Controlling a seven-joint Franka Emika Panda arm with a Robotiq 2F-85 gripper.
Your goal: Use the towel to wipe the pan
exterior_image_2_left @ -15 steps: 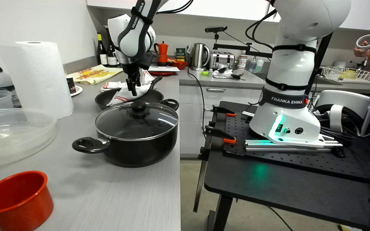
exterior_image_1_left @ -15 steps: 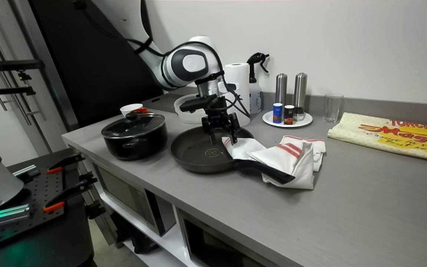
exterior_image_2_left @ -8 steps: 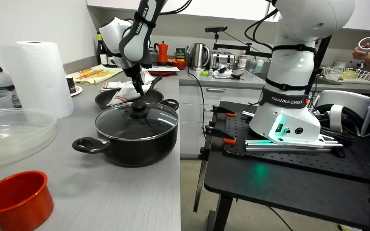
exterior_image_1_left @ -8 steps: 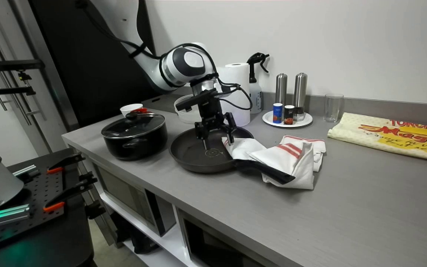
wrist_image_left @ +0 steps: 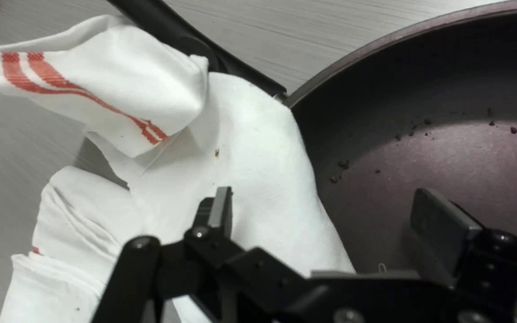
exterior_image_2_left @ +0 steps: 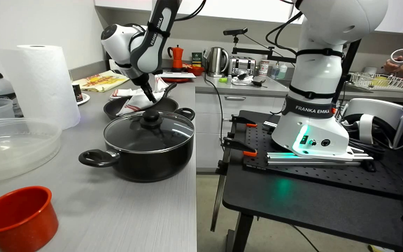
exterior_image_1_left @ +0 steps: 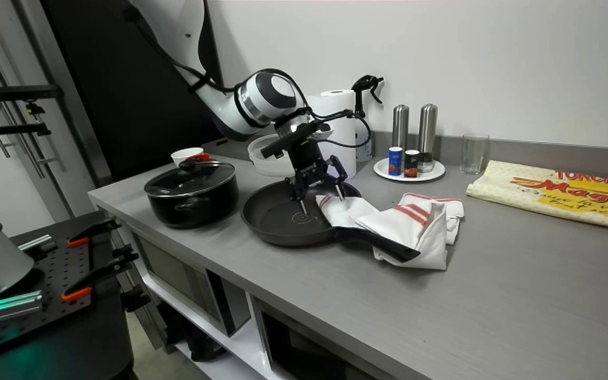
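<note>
Striped towel (exterior_image_1_left: 396, 224) lay partly in pan (exterior_image_1_left: 277, 217), draped over rim by the handle (exterior_image_1_left: 380, 243), rest bunched on counter (exterior_image_1_left: 494, 295). Robot gripper (wrist_image_left: 330, 214) hung tilted over towel side of pan, fingers (wrist_image_left: 221, 208) spread wide, nothing pinched; wrist view had one finger above cloth, the other above pan floor, so towel edge ran btw them. Contact w/ cloth: cldn't tell.

Handling (est.): towel prob. light, soft, limp, no breakage risk; wld fold & bunch rather than keep shape. In-pan flap sat low, so tips likely needed to get down near pan floor b4 squeezing, else they'd skid over top. Best hold prob. = thick wad of that flap near free edge, not one thin corner, b/c a small pinch cld slip under wiping drag. Tail outside might catch on rim/handle; slack wld help.

Pan prob. stiff & heavier than towel, but might slide or swivel on counter if pushed hard; surface looked smooth, so cloth shld glide OK. Light pressure likely safer. Pan itself prob. needn't be gripped. Dark specks (wrist_image_left: 343, 165) on pan floor near towel edge, so wiping prob. not finished.
</note>
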